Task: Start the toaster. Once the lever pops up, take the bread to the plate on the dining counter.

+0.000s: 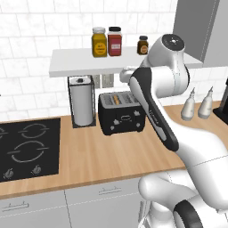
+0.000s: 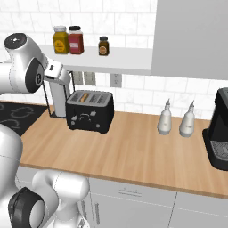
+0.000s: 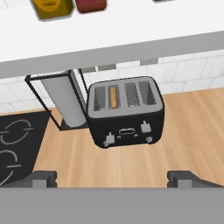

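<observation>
The black toaster [image 3: 126, 113] stands on the wood worktop against the tiled wall, also seen in the left base view [image 1: 122, 113] and the right base view [image 2: 90, 111]. A tan slice of bread [image 3: 113, 96] sits upright in the second slot from the left, its top edge showing [image 1: 116, 99] [image 2: 83, 96]. Small white levers and knobs mark the toaster's front. My gripper [image 3: 114, 177] is open, its fingertips [image 3: 41, 177] spread wide, hovering above and in front of the toaster without touching it. The plate and the dining counter are out of view.
A paper towel roll in a black wire holder [image 1: 83, 106] stands just left of the toaster. A white shelf [image 1: 71, 64] with jars hangs close overhead. The black cooktop [image 1: 29, 149] lies left. Two white bottles [image 2: 165, 118] and a coffee machine [image 2: 220, 133] stand right.
</observation>
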